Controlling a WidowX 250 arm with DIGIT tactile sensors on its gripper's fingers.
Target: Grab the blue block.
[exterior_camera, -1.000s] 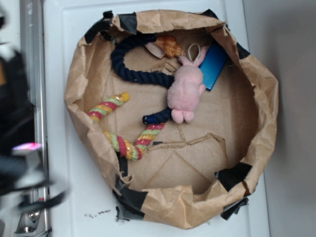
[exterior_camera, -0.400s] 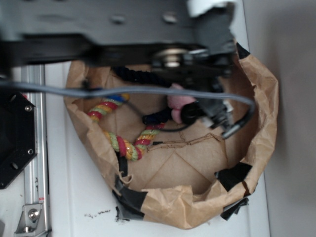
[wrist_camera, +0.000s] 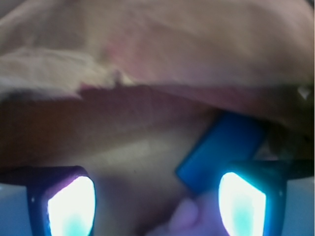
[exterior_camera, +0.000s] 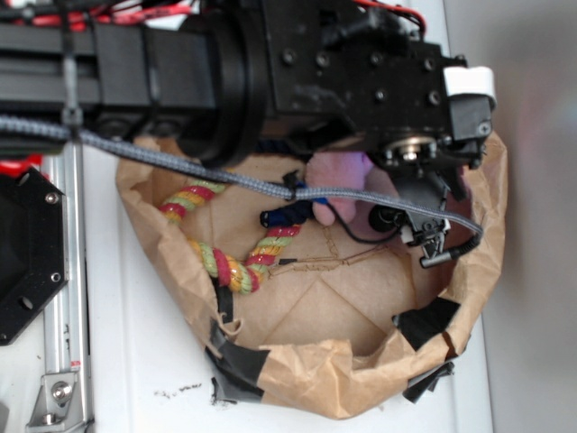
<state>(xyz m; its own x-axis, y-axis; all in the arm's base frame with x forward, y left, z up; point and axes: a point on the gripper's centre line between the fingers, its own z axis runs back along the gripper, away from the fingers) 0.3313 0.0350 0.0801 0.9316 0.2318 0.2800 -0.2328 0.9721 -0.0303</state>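
Since the previous frame, my arm [exterior_camera: 270, 72] has advanced rightward over the paper-bag basket [exterior_camera: 469, 262], and it now covers the far half of the basket in the exterior view. My wrist unit sits above the far right part of the basket, over the spot where the blue block lay one second ago; the block is hidden there in the exterior view.

From the wrist view, my gripper [wrist_camera: 157, 206] is spread wide, with its two fingers [wrist_camera: 71, 206] well apart and nothing gripped between them. The blue block [wrist_camera: 221, 147] lies tilted against the brown paper wall [wrist_camera: 162, 44], ahead of the fingers and toward the right one. A blurred pink shape [wrist_camera: 184, 216], consistent with the plush bunny [exterior_camera: 347, 180], sits just near of the block, between the fingers.

In the exterior view, the multicoloured rope [exterior_camera: 230, 262] lies on the basket floor at left, with the navy rope end [exterior_camera: 284, 216] beside the bunny.
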